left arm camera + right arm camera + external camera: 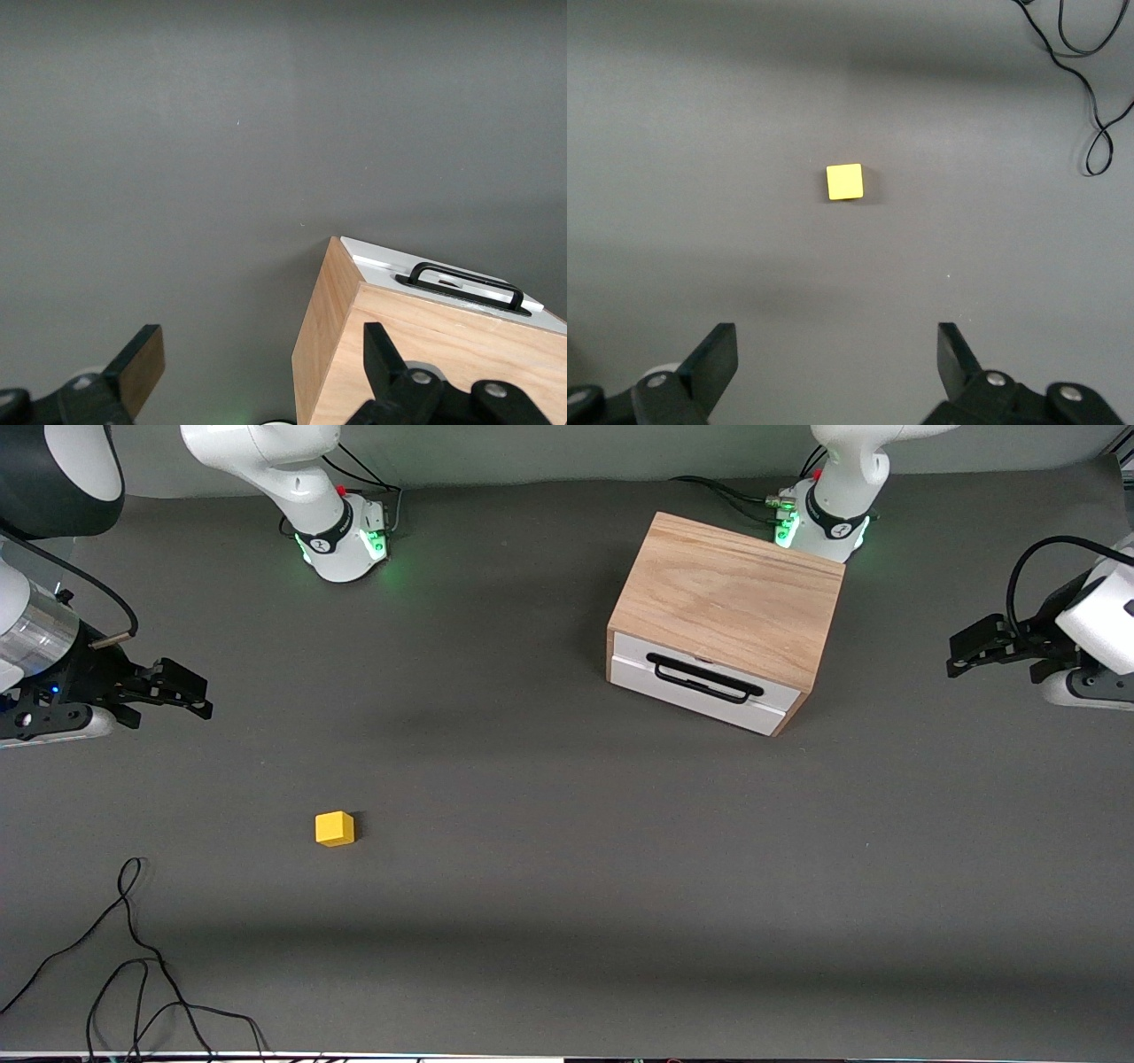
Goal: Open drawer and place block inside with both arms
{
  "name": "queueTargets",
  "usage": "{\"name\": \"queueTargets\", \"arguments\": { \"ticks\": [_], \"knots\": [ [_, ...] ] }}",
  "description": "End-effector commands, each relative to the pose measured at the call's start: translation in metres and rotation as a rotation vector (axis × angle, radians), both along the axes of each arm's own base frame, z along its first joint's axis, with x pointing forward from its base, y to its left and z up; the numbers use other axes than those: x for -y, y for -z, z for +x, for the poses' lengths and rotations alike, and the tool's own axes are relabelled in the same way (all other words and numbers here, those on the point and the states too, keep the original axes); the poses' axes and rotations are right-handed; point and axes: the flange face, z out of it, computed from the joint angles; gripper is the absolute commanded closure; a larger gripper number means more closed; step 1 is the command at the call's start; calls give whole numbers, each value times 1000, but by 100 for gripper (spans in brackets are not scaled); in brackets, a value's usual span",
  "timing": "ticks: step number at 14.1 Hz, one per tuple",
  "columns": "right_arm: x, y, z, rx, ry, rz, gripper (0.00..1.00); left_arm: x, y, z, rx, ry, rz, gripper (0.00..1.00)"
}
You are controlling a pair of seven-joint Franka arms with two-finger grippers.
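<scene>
Block (844,181) on table (567,886), apart from released right hand (190,691); front and left wrist views: drawer (700,682), released left hand (961,654).

Grey table (567,886), flat and matte all over. The block (335,828) is bright yellow, plain on every face. The cabinet (731,598) shows pale oak with wavy grain on top; its drawer (700,686) front is white, crossed by a black wire handle (704,677). Both arms are white with dark grey joints, green lights glowing at their bases. Left gripper (955,654) black, right gripper (197,695) black. A thin black cable (133,957) loops over the grey.
</scene>
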Motion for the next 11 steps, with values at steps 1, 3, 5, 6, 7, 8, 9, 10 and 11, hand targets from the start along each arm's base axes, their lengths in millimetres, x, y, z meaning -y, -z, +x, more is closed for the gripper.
{"name": "queueTargets", "arguments": {
  "ticks": [1,3,5,6,7,8,9,10,11],
  "knots": [
    [1,-3,4,-9,25,8,0,1,-3,-1,-5,16,-14,0],
    [1,-3,4,-9,22,8,0,2,-3,-1,-7,8,-14,0],
    [1,-3,4,-9,17,6,0,2,-3,-1,-5,8,-14,0],
    [-1,-3,4,-10,14,6,0,3,-3,-1,-5,10,-14,0],
    [-1,-3,4,-10,14,6,0,3,-3,-1,-6,8,-14,0],
    [-2,-1,5,-12,12,6,0,3,-3,-1,-6,7,-14,0],
    [-1,5,8,-21,8,5,0,3,-3,-1,-6,5,-14,0],
    [-1,7,8,-24,3,4,0,3,-3,-1,-7,4,-12,0],
    [0,9,9,-30,6,4,0,2,-3,-1,-6,10,-6,0]
  ]
}}
